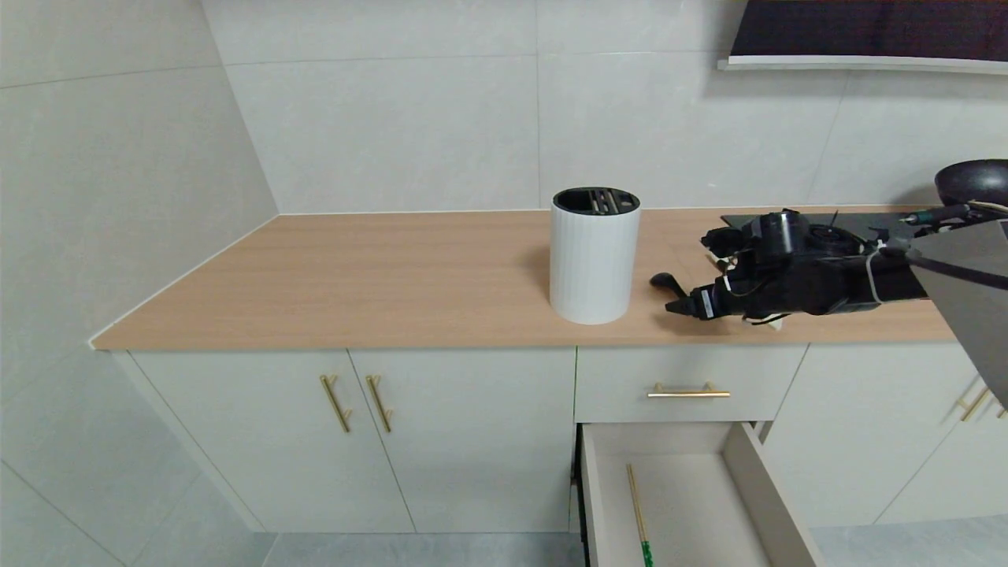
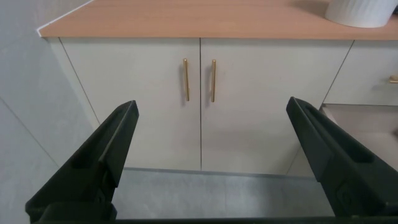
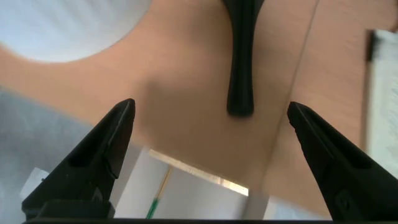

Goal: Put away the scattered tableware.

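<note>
The step in hand is judged to be the approach to a pick. The right claw (image 1: 687, 304) is held low over the worktop (image 1: 394, 276) with its jaws spread wide and nothing between them. A black-handled utensil (image 1: 665, 280) is lying flat just ahead of it. In the right wrist view, the free end of the utensil's handle (image 3: 241, 68) is seen pointing towards the gap of the claw (image 3: 210, 107), a little off its middle.

For the next move, the claw would probably have to be advanced and lowered until the handle sits between the fingers, then closed. The slim handle lies flush on the wood, so a shallow grip could slip.

The utensil lies at 3 o'clock of a white ribbed holder (image 1: 593, 256), close beside it. The holder could be knocked if the claw were swung towards 9 o'clock.

At 6 o'clock of the holder, below the worktop edge, a drawer (image 1: 748, 472) stands open. A pair of chopsticks (image 1: 636, 504) is already laid inside, so it is taken to be the destination.

A dark pan (image 1: 972, 181) sits at 2 o'clock on the hob, well apart.

The left claw (image 2: 211, 104) is held wide and empty, facing the cabinet doors (image 2: 199, 112).
</note>
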Robot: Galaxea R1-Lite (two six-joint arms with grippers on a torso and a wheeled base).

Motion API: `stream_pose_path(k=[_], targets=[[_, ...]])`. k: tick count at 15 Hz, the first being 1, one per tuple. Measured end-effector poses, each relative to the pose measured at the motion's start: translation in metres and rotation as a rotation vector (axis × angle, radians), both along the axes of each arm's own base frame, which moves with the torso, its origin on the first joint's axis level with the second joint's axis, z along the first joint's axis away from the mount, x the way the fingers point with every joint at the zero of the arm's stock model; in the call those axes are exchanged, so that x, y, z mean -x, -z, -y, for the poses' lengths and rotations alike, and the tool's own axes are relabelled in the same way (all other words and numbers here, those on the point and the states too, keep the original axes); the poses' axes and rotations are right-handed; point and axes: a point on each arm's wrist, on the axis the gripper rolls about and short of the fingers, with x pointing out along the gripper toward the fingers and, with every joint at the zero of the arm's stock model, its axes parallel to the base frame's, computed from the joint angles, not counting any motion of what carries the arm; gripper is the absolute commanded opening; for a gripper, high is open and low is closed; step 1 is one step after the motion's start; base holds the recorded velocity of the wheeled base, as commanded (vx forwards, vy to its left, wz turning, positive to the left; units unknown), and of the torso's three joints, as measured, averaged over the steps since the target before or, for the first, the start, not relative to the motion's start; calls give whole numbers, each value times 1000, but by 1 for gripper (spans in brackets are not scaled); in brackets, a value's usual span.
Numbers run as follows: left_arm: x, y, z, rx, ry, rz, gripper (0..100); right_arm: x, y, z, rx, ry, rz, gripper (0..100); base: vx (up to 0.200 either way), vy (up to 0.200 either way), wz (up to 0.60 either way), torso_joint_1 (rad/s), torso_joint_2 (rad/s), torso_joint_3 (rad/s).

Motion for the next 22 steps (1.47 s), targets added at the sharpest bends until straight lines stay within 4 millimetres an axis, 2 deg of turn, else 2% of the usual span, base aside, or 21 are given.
stream_pose_path(k=[13,14,22], targets=[[0,0,0,0,0,1,100,-37,37,-3,-51,35,18,100,0,0,0,0,0,0],[0,0,0,0,0,1,100,-38,38,-2,-53,36,17,0,0,0,0,0,0,0],[0,0,0,0,-1,0,100,-43,52,-1,-48,42,3,0,0,0,0,0,0,0]])
